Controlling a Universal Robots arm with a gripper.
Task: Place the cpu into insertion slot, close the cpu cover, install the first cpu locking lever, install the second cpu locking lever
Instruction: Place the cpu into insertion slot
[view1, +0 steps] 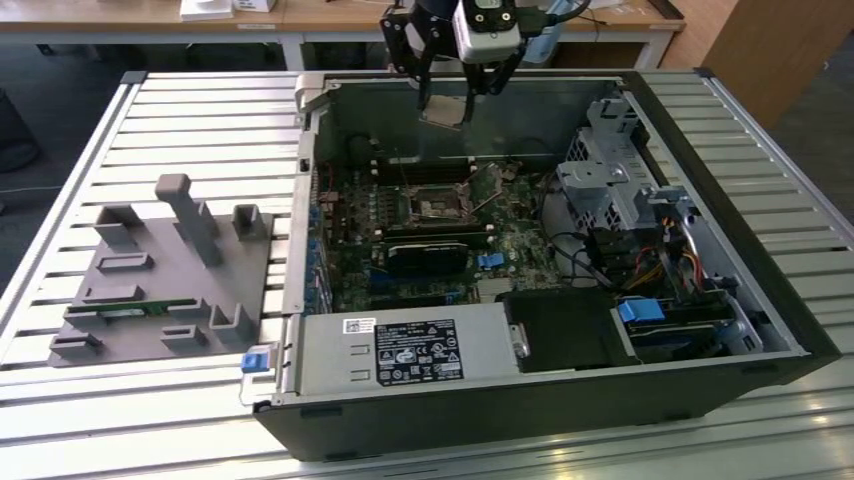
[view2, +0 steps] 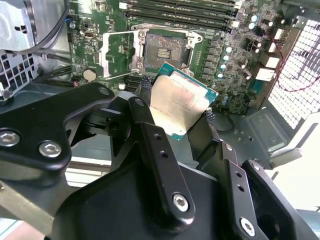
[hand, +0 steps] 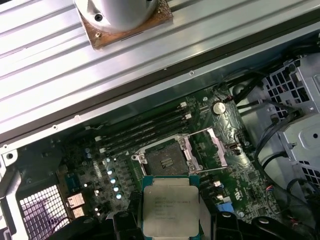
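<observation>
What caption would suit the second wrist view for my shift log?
Gripper holding the cpu by two opposite edges, the empty insertion slot lying uncovered beyond it.

A slatted aluminium table (view1: 200, 110) lies under even light. Behind it, wooden desks (view1: 80, 18) stand on white legs over dark floor (view1: 67, 70), with a wooden cabinet (view1: 767, 45) at the exterior view's right.

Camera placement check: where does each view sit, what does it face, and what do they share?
Exterior view: off the arm, high, looking down into the open computer case; jaws hold the cpu above it.
Second wrist view: on the arm, looking past jaws and cpu at the insertion slot.
First wrist view: on the arm, facing cpu and slot; jaw tips show.
Shared: all three show cpu and slot.
</observation>
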